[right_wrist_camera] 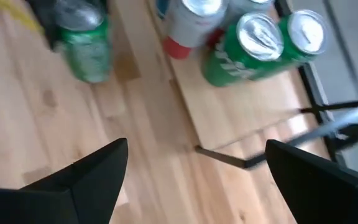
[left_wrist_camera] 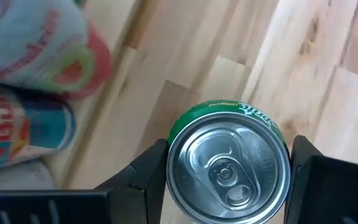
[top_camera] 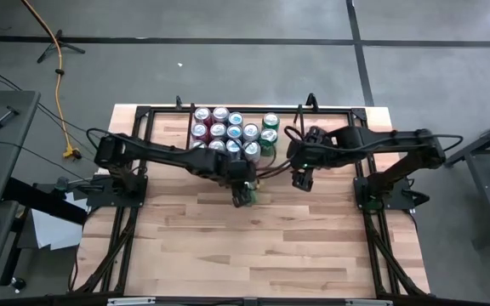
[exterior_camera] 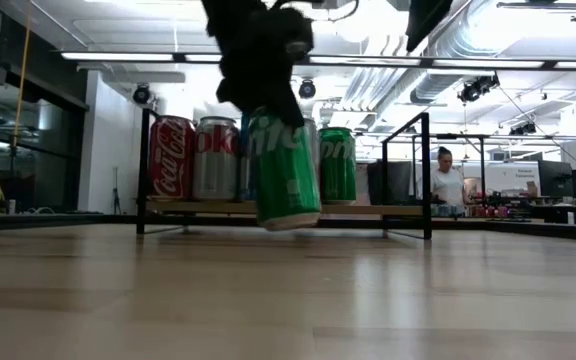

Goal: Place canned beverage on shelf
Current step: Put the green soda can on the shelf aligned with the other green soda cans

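Pale wood planks, butcher-block grain, made up the desk point(top_camera: 262, 246), edged by a black metal frame. Farther back stood the shelf point(top_camera: 164, 119): thin black rods, rectangular, on a light wood base, already packed with upright cans in red, silver, blue and green. In front of its near edge hung the left hand point(top_camera: 246, 192), fingers closed against both sides of a green can point(exterior_camera: 286, 172). Smooth aluminium cylinder, silver lid with pull tab facing up into the wrist camera, long axis close to vertical with a slight tilt, bottom rim lifted just off the desk in the low view. Right of it, near the shelf's right end, hovered the right hand point(top_camera: 302, 180), fingers spread wide and holding nothing. Far behind, in the room, stood a person point(exterior_camera: 446, 178) at a counter.
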Robot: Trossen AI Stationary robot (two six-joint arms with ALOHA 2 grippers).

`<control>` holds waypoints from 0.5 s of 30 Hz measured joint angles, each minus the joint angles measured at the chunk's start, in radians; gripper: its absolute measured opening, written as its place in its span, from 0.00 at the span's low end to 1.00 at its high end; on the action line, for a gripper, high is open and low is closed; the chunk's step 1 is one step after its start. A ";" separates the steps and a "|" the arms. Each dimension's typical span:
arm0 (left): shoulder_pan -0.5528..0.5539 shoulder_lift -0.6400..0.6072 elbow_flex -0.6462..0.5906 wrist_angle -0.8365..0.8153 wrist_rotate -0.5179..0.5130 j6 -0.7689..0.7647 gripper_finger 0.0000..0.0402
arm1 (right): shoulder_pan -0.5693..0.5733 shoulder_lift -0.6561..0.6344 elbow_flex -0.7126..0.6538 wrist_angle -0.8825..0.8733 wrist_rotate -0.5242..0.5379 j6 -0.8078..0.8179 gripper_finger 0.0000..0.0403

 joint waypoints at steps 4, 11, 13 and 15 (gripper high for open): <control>-0.035 0.078 0.123 -0.066 -0.030 0.024 0.34 | 0.005 -0.024 0.000 -0.034 0.054 0.003 0.91; -0.057 0.231 0.327 -0.181 -0.110 0.087 0.34 | 0.005 -0.077 0.000 -0.065 0.116 0.042 0.91; -0.057 0.259 0.356 -0.199 -0.107 0.088 0.34 | 0.005 -0.091 0.000 -0.072 0.120 0.057 0.91; -0.057 0.277 0.372 -0.206 -0.105 0.089 0.34 | 0.006 -0.104 0.000 -0.073 0.123 0.070 0.91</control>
